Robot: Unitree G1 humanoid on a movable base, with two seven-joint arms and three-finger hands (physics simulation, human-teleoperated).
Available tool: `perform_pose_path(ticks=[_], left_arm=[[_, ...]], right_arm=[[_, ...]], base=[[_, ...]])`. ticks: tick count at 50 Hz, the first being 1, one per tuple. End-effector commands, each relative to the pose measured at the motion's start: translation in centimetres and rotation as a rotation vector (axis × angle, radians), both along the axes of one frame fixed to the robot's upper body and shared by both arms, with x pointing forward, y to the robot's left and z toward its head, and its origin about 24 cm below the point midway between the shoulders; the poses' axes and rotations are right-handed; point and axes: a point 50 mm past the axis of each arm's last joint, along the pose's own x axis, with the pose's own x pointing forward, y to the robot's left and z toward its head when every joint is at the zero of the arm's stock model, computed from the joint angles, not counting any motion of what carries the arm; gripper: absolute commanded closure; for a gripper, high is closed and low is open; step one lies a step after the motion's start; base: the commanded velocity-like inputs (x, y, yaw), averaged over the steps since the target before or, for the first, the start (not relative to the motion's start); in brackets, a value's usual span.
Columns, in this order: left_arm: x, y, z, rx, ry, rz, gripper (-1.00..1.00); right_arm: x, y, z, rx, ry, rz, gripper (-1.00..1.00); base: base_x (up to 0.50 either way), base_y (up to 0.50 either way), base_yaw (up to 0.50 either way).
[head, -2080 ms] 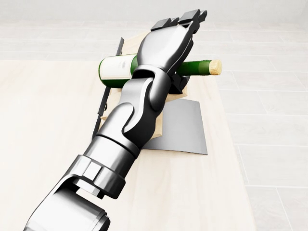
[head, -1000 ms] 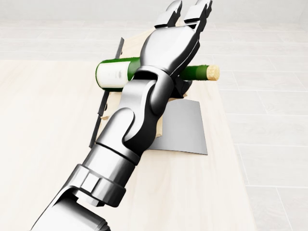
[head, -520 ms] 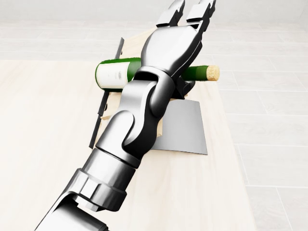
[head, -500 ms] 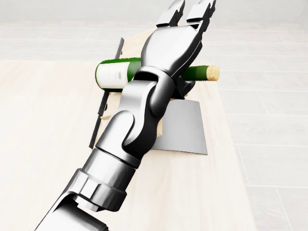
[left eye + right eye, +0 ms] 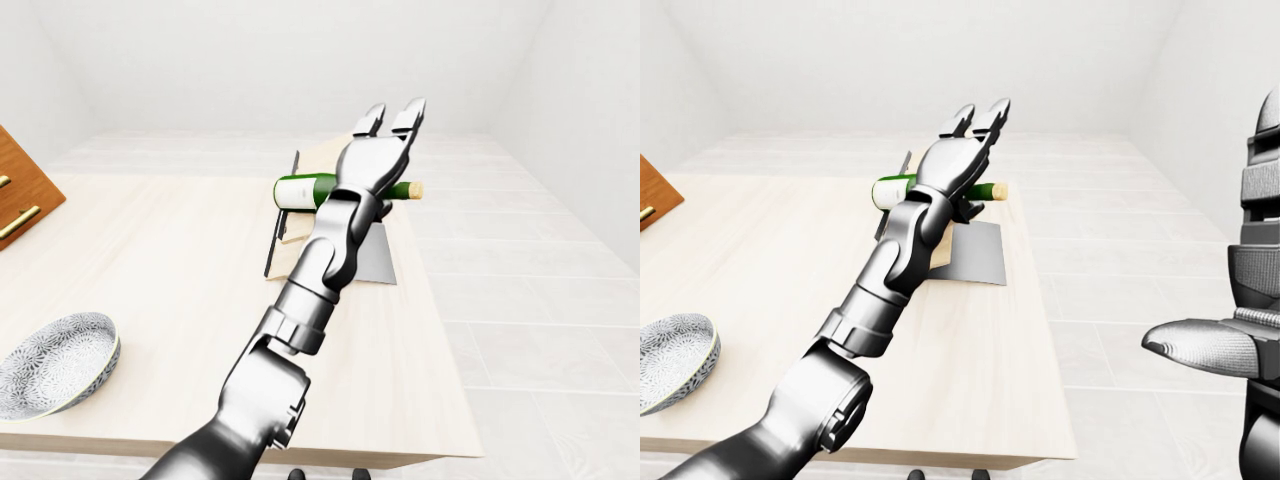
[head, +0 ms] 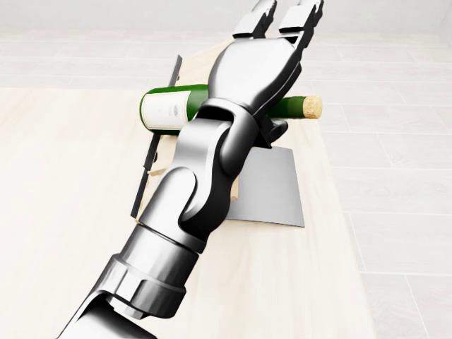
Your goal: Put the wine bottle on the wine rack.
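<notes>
Since the wine bottle (image 6: 169, 107) already lies across the wine rack (image 6: 265, 185), I'd lift the open, splayed-fingered left hand (image 6: 272, 39) straight up without nudging it.

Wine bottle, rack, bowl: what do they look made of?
Wine bottle: likely glossy dark green glass, pale paper label, tan cork-like stopper. Wine rack: seemingly matte grey sheet metal plus light wood panels and a thin dark strut. Bowl: probably glazed ceramic, grey patterned inside. All simulator renders, so look only.
</notes>
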Motion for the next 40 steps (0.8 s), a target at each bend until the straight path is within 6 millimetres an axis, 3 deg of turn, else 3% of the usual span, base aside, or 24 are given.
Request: perform_pose_path(ticks=[1, 40], left_arm=[[-0.6, -0.4, -0.2, 0.015, 0.021, -0.026, -1.00], [-2.6, 0.0, 1.0, 0.092, -0.025, -0.023, -1.00]], right_arm=[[-0.1, -0.1, 0.0, 0.001, 0.001, -0.008, -1.00], [-0.3, -0.1, 0.6, -0.006, -0.014, 0.007, -1.00]], base=[[0.00, 0.00, 0.00], [0.00, 0.00, 0.00]])
